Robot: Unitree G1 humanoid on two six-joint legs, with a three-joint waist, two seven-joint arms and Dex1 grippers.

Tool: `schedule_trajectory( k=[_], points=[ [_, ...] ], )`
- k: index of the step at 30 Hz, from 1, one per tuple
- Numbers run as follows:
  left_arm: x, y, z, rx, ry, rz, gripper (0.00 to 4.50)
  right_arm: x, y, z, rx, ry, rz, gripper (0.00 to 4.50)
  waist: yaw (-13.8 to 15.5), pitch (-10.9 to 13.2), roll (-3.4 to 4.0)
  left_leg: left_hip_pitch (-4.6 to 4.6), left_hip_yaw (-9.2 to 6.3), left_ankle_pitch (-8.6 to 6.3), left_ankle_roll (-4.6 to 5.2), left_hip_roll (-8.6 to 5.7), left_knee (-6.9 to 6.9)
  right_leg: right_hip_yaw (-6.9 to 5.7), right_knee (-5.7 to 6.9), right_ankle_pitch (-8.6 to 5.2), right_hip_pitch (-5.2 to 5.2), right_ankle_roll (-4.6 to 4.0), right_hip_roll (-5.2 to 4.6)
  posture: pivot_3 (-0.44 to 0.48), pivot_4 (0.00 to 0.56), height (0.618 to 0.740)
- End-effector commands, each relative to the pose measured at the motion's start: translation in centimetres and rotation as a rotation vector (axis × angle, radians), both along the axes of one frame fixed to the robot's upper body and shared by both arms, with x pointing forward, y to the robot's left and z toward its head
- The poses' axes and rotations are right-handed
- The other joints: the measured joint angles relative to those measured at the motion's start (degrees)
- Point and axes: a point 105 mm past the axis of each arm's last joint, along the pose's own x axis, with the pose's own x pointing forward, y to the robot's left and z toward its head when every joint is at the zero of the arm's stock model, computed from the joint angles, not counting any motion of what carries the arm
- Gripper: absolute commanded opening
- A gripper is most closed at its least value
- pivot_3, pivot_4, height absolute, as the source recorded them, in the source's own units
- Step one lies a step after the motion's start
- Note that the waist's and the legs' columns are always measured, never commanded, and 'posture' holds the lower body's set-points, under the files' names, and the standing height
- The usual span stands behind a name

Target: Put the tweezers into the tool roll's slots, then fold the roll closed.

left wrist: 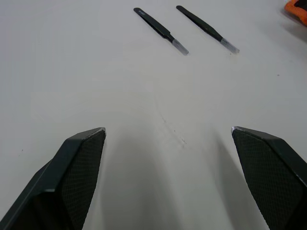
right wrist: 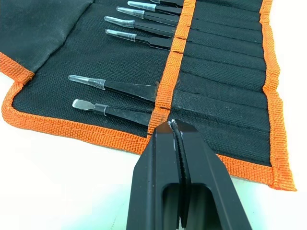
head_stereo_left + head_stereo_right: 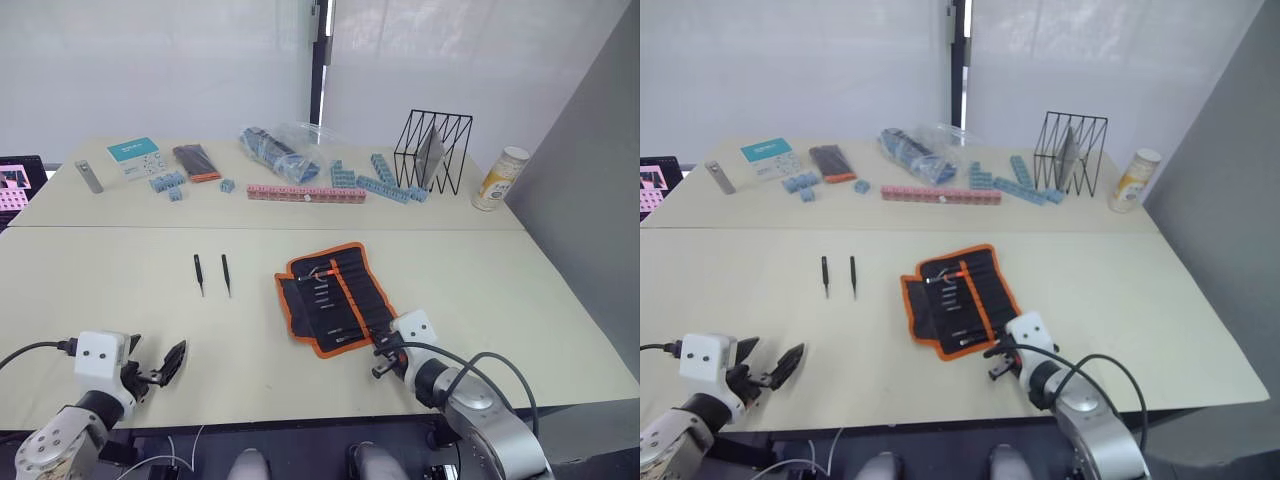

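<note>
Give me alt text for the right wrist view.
The shut right gripper rests at the near orange edge of the open tool roll, where several tweezers sit in slots, clear-capped tips pointing out.

We found the scene evenly and brightly lit, with diffuse daylight from the white backdrop behind the table (image 3: 560, 300). Shadows were soft and short. The left wrist view showed pale washout on the tabletop and slightly blurred fingers (image 1: 72, 182). The roll (image 2: 225, 72) was sharp in weave detail.
</note>
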Motion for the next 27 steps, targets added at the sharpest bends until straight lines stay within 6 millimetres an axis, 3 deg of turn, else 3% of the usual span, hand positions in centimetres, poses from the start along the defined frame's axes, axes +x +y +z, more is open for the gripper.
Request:
schedule_trajectory(
  k=[1,9,18,27],
  points=[
    [2.0,-0.7,0.7,0.016,-0.041,0.011,4.46,-1.1,-0.5,-4.1,-0.045,0.168,-0.015,0.0,0.1,0.0,0.0,0.0,0.0,0.0,0.0,0.0,0.01,0.0,0.0,0.0,0.01,0.0,0.01,0.0,0.15,0.721],
    [6.9,-2.6,0.3,-0.011,-0.031,0.076,4.46,-0.2,-0.7,-3.1,-0.047,0.122,-0.026,0.0,0.1,0.0,-0.05,0.08,0.0,0.02,0.02,-0.04,0.05,0.04,0.14,0.13,0.06,0.05,0.08,0.0,0.15,0.721],
    [8.6,-3.0,-0.3,0.002,0.02,0.163,4.46,0.0,-1.0,-2.9,-0.051,0.113,-0.036,0.0,0.7,-0.1,-0.09,0.15,-0.01,0.03,0.04,-0.07,0.01,0.08,0.71,0.21,0.06,0.09,0.11,0.0,0.15,0.721],
    [11.4,-2.6,-2.2,0.045,0.125,0.24,4.46,0.1,-1.0,-2.8,-0.052,0.109,-0.039,0.0,1.6,-0.2,0.13,0.55,-0.06,0.01,0.01,-0.13,0.1,0.07,0.59,0.2,0.1,0.08,0.06,0.0,0.15,0.721]
  ],
)
